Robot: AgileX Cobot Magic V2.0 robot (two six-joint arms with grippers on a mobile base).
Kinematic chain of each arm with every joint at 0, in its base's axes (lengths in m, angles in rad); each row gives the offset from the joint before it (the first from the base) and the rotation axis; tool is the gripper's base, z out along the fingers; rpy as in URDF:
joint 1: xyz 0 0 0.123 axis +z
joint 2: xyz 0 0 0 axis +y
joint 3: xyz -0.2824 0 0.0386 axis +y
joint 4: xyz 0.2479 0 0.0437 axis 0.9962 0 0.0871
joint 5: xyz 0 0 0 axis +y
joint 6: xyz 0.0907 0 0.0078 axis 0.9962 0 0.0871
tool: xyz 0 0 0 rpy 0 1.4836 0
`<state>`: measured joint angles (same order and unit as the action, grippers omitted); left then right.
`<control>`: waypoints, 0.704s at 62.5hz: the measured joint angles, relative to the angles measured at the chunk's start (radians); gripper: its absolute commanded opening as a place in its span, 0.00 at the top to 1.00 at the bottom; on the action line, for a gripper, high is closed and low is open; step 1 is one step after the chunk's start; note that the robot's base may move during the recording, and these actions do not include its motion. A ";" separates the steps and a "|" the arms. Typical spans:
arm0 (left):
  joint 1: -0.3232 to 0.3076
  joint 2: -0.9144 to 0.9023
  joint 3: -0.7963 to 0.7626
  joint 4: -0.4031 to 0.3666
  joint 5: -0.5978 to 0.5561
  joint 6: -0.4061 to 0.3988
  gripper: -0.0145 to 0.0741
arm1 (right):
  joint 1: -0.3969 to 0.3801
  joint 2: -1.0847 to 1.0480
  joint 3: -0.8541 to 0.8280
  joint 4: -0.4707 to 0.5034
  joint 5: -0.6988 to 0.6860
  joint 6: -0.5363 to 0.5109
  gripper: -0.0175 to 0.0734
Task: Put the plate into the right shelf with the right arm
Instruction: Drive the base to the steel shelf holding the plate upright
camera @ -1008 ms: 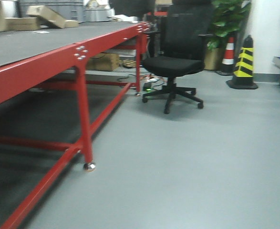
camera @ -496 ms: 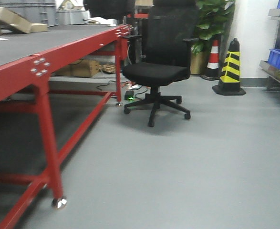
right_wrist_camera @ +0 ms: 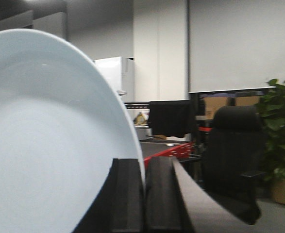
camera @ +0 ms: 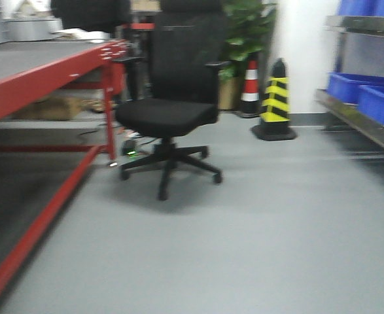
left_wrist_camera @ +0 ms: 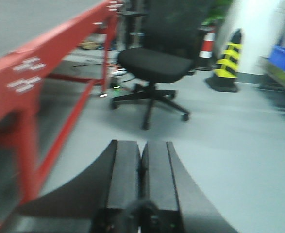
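Observation:
In the right wrist view my right gripper is shut on the rim of the white plate, which stands on edge and fills the left half of the view. In the left wrist view my left gripper is shut and empty, hanging above the grey floor. The right shelf, a steel rack with blue bins, shows at the right edge of the front view and also at the right edge of the left wrist view. Neither arm shows in the front view.
A black office chair stands ahead on the grey floor. A red-framed table runs along the left. A black and yellow cone, an orange cone and a potted plant stand by the back wall.
The front view has swung to the right: the red table and chair slid left in the picture, and the steel shelf with blue bins has come further into view at the right.

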<state>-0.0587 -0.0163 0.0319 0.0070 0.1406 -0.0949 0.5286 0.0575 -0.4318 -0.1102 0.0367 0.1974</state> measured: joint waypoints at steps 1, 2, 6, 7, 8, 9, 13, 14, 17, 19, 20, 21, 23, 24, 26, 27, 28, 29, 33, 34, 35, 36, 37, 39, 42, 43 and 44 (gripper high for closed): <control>0.000 0.000 0.000 0.000 0.000 0.000 0.89 | 0.000 0.000 0.000 0.000 0.000 0.000 0.75; 0.000 0.000 0.000 0.000 0.000 0.000 0.89 | 0.000 0.000 0.000 0.000 0.000 0.000 0.75; 0.000 0.000 0.000 0.000 0.000 0.000 0.89 | 0.000 0.000 0.000 0.000 0.000 0.000 0.75; 0.000 0.000 0.000 0.000 0.000 0.000 0.89 | 0.000 0.000 0.000 0.000 0.000 0.000 0.75; 0.000 0.000 0.000 0.000 0.000 0.000 0.89 | 0.000 0.000 0.000 0.000 0.000 0.000 0.75; 0.000 0.000 0.000 0.000 0.000 0.000 0.89 | 0.000 0.000 0.000 0.000 0.000 0.000 0.75; 0.000 0.000 0.000 0.000 0.000 0.000 0.89 | 0.000 0.000 0.000 0.000 0.000 0.000 0.75; 0.000 0.000 0.000 0.000 0.000 0.000 0.89 | 0.000 0.000 0.000 0.000 0.000 0.000 0.75; 0.000 0.000 0.000 0.000 0.000 0.000 0.89 | 0.000 0.000 0.000 0.000 0.000 0.000 0.75; 0.000 0.000 0.000 0.000 0.000 0.000 0.89 | 0.000 0.000 0.000 0.000 0.000 0.000 0.75; 0.000 0.000 0.000 0.000 0.000 0.000 0.89 | 0.000 0.000 0.000 0.000 0.000 0.000 0.75; 0.000 0.000 0.000 0.000 0.000 0.000 0.89 | 0.000 0.000 0.000 0.000 0.000 0.000 0.75; 0.000 0.000 0.000 0.000 0.000 0.000 0.89 | 0.000 0.000 0.000 0.000 0.000 0.000 0.75; 0.000 0.000 0.000 0.000 0.000 0.000 0.89 | 0.000 0.000 0.000 0.000 0.000 0.000 0.75; 0.000 0.000 0.000 0.000 0.000 0.000 0.89 | 0.000 0.000 0.000 0.000 0.000 0.000 0.75; 0.000 0.000 0.000 0.000 0.000 0.000 0.89 | 0.000 0.000 0.000 0.000 0.000 0.000 0.75; 0.000 0.000 0.000 0.000 0.000 0.000 0.89 | 0.000 0.000 0.000 0.000 0.000 0.000 0.75; 0.000 0.000 0.000 0.000 0.000 0.000 0.89 | 0.000 0.000 0.000 0.000 0.000 0.000 0.75; 0.000 0.000 0.000 0.000 0.000 0.000 0.89 | 0.000 0.000 0.000 0.000 0.000 0.000 0.75; 0.000 0.000 0.000 0.000 0.000 0.000 0.89 | 0.000 0.000 0.000 0.000 0.000 0.000 0.75; 0.000 0.000 0.000 0.000 0.000 0.000 0.89 | 0.000 0.000 0.000 0.000 0.000 0.000 0.75; 0.000 0.000 0.000 0.000 0.000 0.000 0.89 | 0.000 0.000 0.000 0.000 0.000 0.000 0.75; 0.000 0.000 0.000 0.000 0.000 0.000 0.89 | 0.000 0.000 0.000 0.000 0.000 0.000 0.75; 0.000 0.000 0.000 0.000 0.000 0.000 0.89 | 0.000 0.000 0.000 0.000 0.000 0.000 0.75; 0.000 0.000 0.000 0.000 0.000 0.000 0.89 | 0.000 0.000 0.000 0.000 0.000 0.000 0.75; 0.000 0.000 0.000 0.000 0.000 0.000 0.89 | 0.000 0.000 0.000 0.000 0.000 0.000 0.75; 0.000 0.000 0.000 0.000 0.000 0.000 0.89 | 0.000 0.000 0.000 0.000 0.000 0.000 0.75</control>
<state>-0.0587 -0.0163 0.0319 0.0070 0.1406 -0.0949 0.5286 0.0575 -0.4318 -0.1102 0.0367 0.1974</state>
